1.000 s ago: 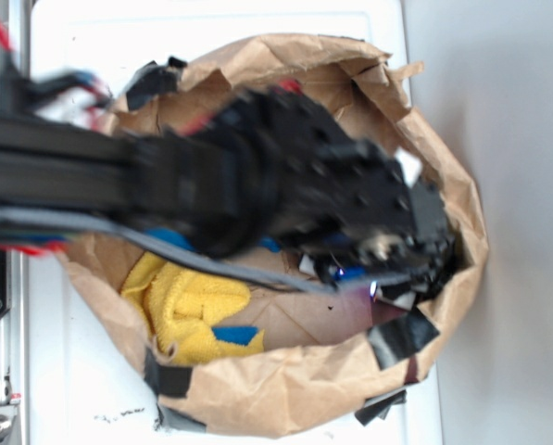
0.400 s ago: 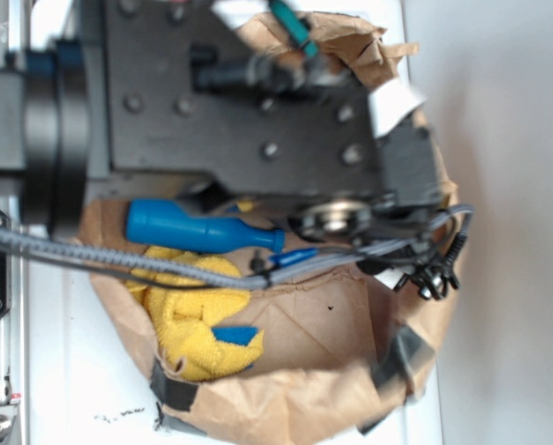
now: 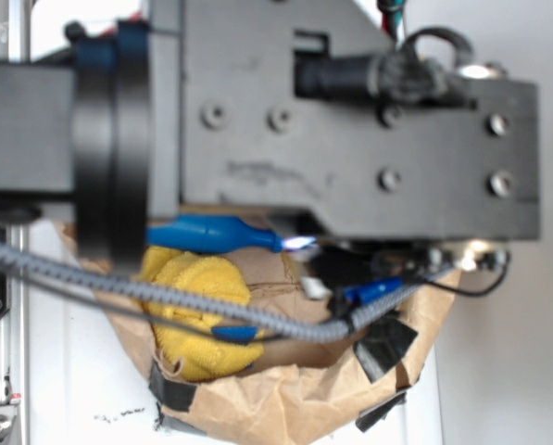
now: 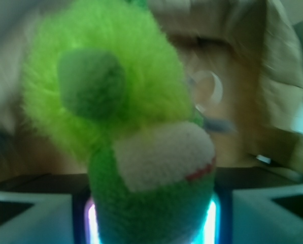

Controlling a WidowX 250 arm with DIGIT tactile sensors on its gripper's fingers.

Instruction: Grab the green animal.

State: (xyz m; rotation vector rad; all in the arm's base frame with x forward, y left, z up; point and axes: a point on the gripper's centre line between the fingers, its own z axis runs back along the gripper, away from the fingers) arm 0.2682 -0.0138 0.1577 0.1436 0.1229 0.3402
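Above the paper bag (image 3: 285, 408), the pincer (image 4: 151, 213) has risen, clamped on the green animal (image 4: 126, 127), so the grab looks done.

1. In the exterior view the arm (image 3: 285, 120) fills the upper frame, out of focus and cut off at the left and top edges; it hides most of the paper bag (image 3: 285, 408) and whatever lies in its upper part.
2. The gripper and the green animal cannot be seen in the exterior view.
3. The yellow cloth (image 3: 197, 320) is partly covered by a grey cable (image 3: 165, 298).
4. In the wrist view the green animal (image 4: 126, 127) is blurred and cut off at the bottom edge.
5. The fingers (image 4: 29, 216) reach in from both lower sides; they are seen against the animal's left and right sides.
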